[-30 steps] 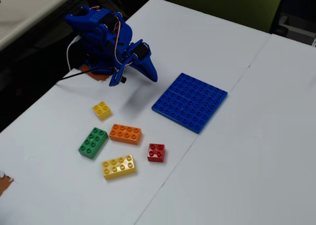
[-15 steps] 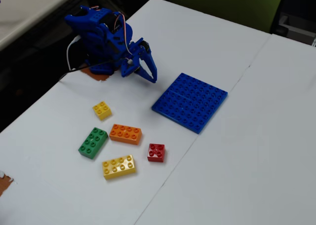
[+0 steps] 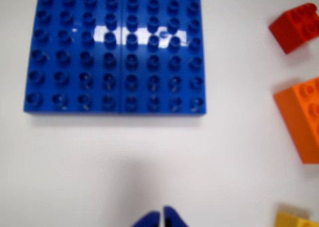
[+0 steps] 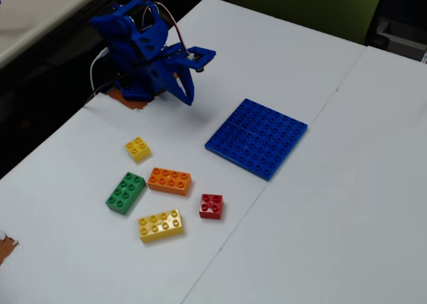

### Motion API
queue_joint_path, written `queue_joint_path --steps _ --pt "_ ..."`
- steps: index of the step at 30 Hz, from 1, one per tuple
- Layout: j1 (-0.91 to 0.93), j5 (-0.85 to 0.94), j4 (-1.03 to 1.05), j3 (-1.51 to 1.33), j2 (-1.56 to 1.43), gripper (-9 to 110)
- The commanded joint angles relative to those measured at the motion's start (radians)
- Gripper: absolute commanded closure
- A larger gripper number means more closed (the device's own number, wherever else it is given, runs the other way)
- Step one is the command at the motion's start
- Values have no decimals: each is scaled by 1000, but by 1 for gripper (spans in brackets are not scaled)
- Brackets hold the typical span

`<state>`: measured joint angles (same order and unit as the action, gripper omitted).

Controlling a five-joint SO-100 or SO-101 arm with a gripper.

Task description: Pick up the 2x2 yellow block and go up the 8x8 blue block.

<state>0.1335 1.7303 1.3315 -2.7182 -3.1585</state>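
The gripper (image 4: pixel 189 99), upper left of the fixed view, looks closed and empty, its tips together. The yellow block (image 4: pixel 137 149) sits on the table left of centre, the blue plate (image 4: pixel 257 138) at centre.

Bright, even light; wrist view blurry, glare on baseplate (image 3: pixel 134 36).

You have a white table (image 4: pixel 320 204), seam running diagonally across it; beyond its far edge, an olive-green panel (image 4: pixel 313 7) and dark floor.
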Motion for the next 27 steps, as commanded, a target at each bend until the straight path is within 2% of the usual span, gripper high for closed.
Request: queue_joint_path --steps 1,4,10,12,18,24,27 --pt "31 8 74 262 218 99" --pt "86 3 126 426 399 96" --pt "233 8 140 638 744 80" --pt "313 114 152 692 845 73" --pt "594 460 172 810 1048 69" --pt "782 603 173 991 1284 68" --pt "838 629 115 983 1348 68"
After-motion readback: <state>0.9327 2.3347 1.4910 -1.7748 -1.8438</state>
